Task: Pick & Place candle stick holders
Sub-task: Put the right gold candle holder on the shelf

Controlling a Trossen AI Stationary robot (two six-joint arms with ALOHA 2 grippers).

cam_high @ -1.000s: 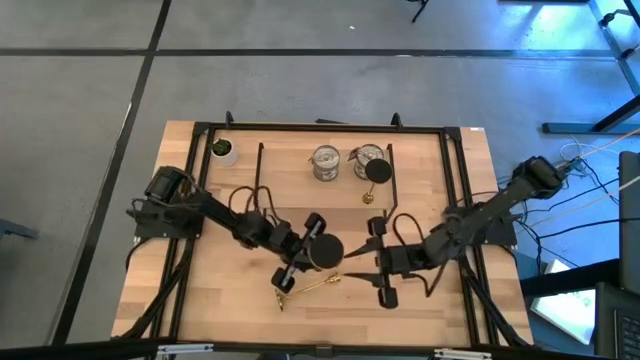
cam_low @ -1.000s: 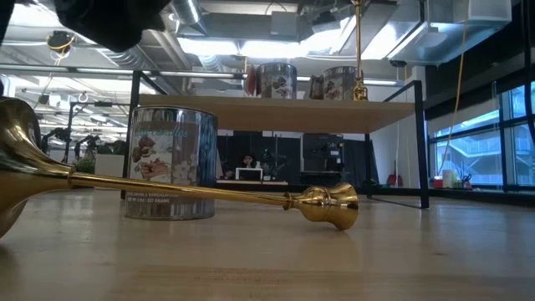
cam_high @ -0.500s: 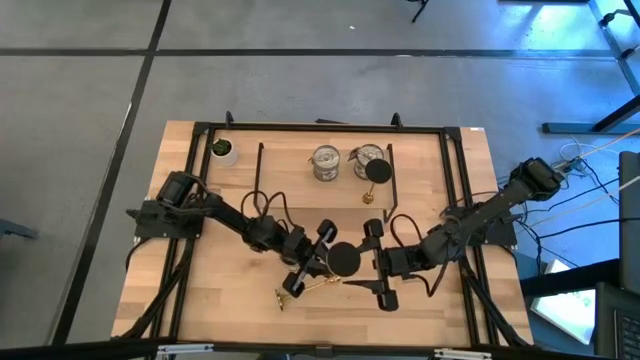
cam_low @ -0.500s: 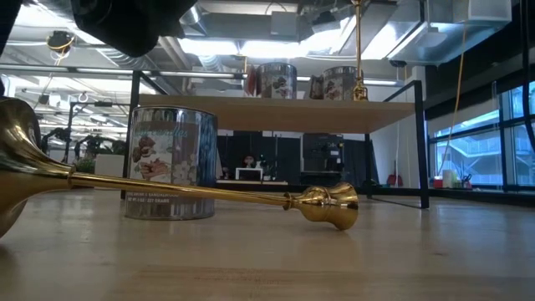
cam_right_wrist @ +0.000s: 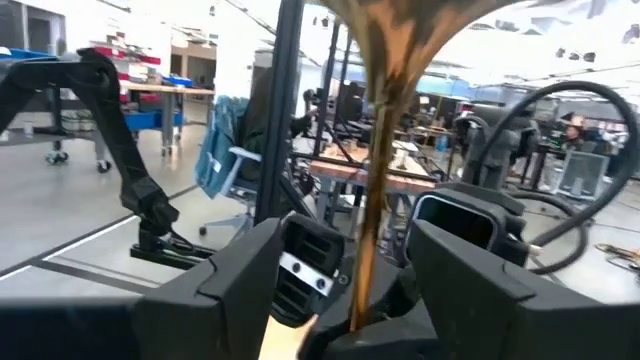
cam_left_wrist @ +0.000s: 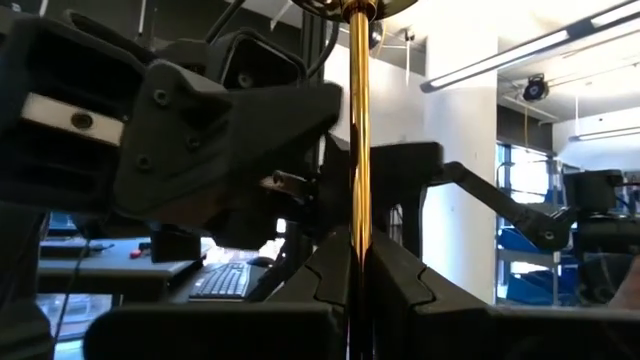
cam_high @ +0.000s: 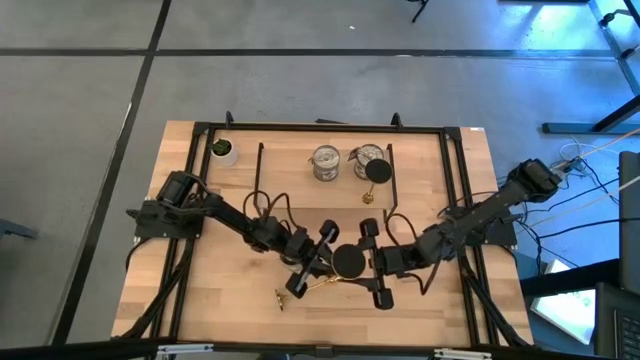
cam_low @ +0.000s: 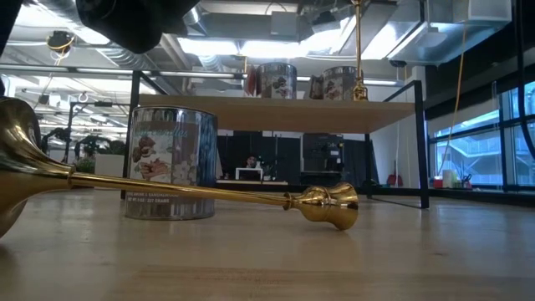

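1. Wooden desk (cam_high: 230,310) under a black rack (cam_high: 300,128), with an office room beyond.
2. Left pincer (cam_high: 322,262) pressed onto the held stick (cam_high: 347,261) at its stem, mid-desk, disc end up. Right pincer (cam_high: 375,264) spread either side of the same stem, apart from it.
3. Second stick (cam_low: 209,194) lying on the desk, near side. Third stick (cam_high: 376,172) upright on the rack, far side, beside two cups (cam_high: 325,162).
4. Probably stiff, smooth, slippery and top-heavy, so best taken on the stem.
5. Lower end of the held stick hidden. Third cup (cam_low: 171,163) plain only from table height.
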